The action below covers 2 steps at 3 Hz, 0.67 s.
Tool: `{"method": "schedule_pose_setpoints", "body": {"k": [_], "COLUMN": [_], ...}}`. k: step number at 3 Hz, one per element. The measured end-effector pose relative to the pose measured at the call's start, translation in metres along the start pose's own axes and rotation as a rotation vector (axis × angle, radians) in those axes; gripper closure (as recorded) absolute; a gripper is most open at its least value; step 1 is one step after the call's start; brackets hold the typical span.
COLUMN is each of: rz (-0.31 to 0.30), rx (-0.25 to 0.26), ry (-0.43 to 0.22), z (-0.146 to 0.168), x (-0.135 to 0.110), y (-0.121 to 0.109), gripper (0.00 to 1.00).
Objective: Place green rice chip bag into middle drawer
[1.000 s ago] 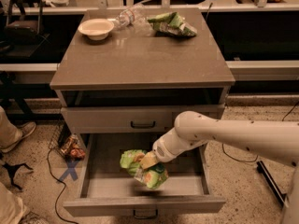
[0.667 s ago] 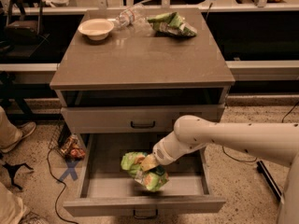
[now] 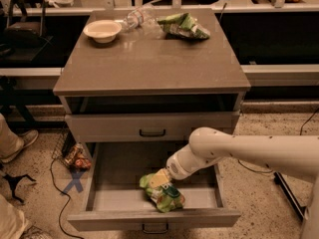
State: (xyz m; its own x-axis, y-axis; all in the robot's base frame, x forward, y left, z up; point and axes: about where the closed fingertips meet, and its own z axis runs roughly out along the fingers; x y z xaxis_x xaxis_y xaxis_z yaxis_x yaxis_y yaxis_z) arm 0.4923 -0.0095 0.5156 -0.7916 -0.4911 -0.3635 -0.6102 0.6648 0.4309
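The green rice chip bag, bright green with yellow-orange patches, sits crumpled low inside the pulled-out middle drawer, near its front centre. My gripper reaches into the drawer from the right on a white arm. It is opening at the top of the bag. The bag's bottom looks to rest on the drawer floor. The drawer's dark bar handle shows at the bottom edge.
Above the open drawer is a closed drawer, then an empty slot under the cabinet top. On top lie a white bowl, a clear plastic bottle and a darker green bag. A person's shoe and a floor packet are at left.
My gripper and the bag have moved slightly down and toward the drawer's front. The bag now sits lower in the drawer.
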Motion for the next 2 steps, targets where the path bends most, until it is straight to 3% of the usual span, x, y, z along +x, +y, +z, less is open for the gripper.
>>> {"method": "schedule_pose_setpoints", "body": {"k": [1, 2], "rz": [0.012, 0.060], "rx": [0.026, 0.083], "ry": [-0.016, -0.075], "z": [-0.019, -0.073], "x": [0.009, 0.031], "y": [-0.014, -0.051], "gripper": [0.00, 0.00]}}
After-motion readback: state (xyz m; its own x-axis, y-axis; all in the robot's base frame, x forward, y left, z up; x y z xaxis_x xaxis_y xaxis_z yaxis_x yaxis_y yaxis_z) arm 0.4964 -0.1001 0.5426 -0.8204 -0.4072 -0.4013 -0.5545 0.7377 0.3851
